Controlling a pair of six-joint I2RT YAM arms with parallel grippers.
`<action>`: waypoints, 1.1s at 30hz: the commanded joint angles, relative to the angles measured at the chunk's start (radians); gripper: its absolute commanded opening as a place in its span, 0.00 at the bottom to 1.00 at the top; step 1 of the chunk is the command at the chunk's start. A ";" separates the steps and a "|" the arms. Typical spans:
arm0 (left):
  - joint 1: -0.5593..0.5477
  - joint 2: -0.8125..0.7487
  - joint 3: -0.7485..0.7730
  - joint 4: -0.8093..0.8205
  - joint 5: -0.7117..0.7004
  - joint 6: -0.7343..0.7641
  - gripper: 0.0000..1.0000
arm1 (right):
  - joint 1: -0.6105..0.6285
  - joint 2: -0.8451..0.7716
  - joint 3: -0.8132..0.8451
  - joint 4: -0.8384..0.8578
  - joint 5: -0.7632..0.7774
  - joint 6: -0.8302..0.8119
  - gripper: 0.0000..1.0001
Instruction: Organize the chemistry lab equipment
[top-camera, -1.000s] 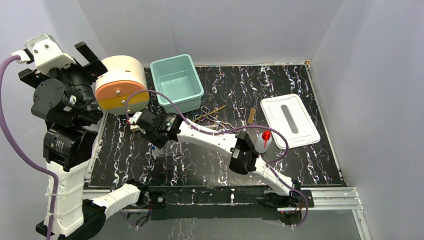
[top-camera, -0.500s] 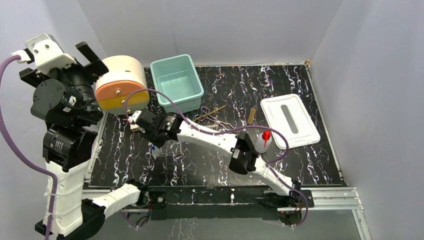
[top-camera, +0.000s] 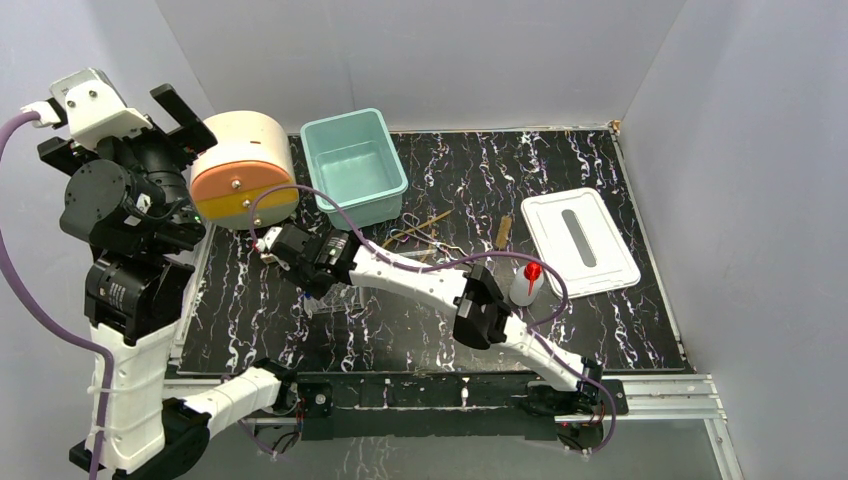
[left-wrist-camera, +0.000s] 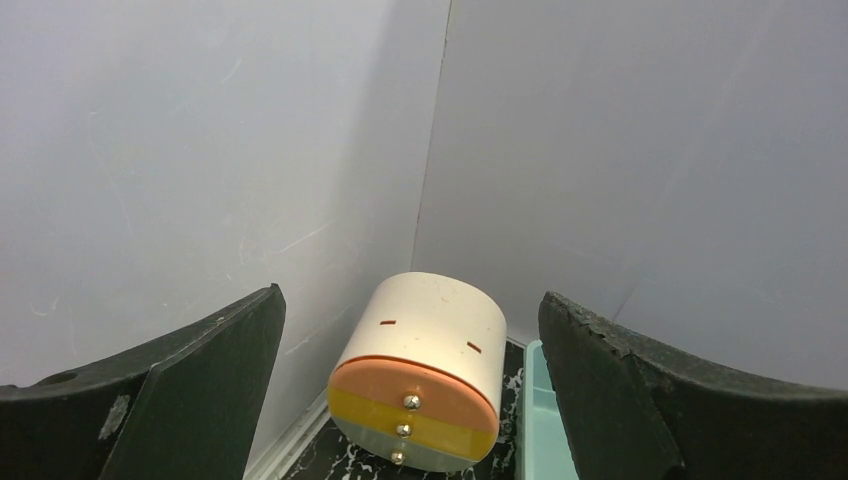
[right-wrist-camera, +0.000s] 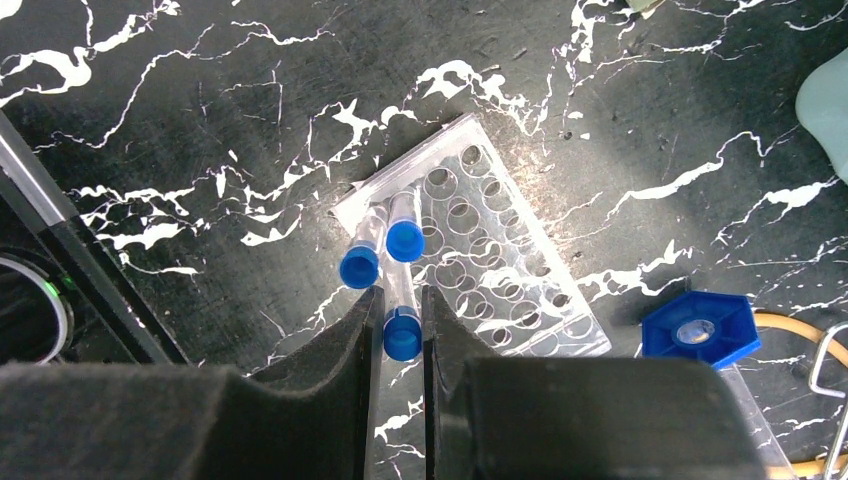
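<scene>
- Top view: my right elbow (top-camera: 478, 305) is just left of the red-nozzled white squeeze bottle (top-camera: 526, 284) right of centre. Bare tabletop (top-camera: 470, 170) runs along the upper edge. My left gripper (top-camera: 185, 113), upper left, gapes empty.
- Left wrist: cream-and-orange drum (left-wrist-camera: 425, 370) low centre, by the wall corner.
- Right wrist: my right gripper (right-wrist-camera: 401, 292) pinches a blue-capped vial (right-wrist-camera: 402, 336), lower centre, at the clear rack (right-wrist-camera: 480, 270)'s left edge. Two more vials (right-wrist-camera: 405, 240) sit in its corner.

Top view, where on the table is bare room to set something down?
Bare: the back strip between bin and lid, and the front right corner beside the bottle. Crowded: the middle, where tongs and rack lie and the right hand grips a vial.
</scene>
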 joint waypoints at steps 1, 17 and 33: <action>-0.007 -0.014 0.011 0.016 -0.021 0.019 0.98 | 0.005 0.015 0.046 0.018 0.017 -0.010 0.22; -0.014 -0.019 -0.001 0.024 -0.029 0.034 0.98 | 0.008 0.033 0.054 0.023 0.005 -0.013 0.27; -0.018 -0.025 -0.010 0.030 -0.033 0.045 0.98 | 0.035 0.037 0.056 0.020 0.042 -0.015 0.32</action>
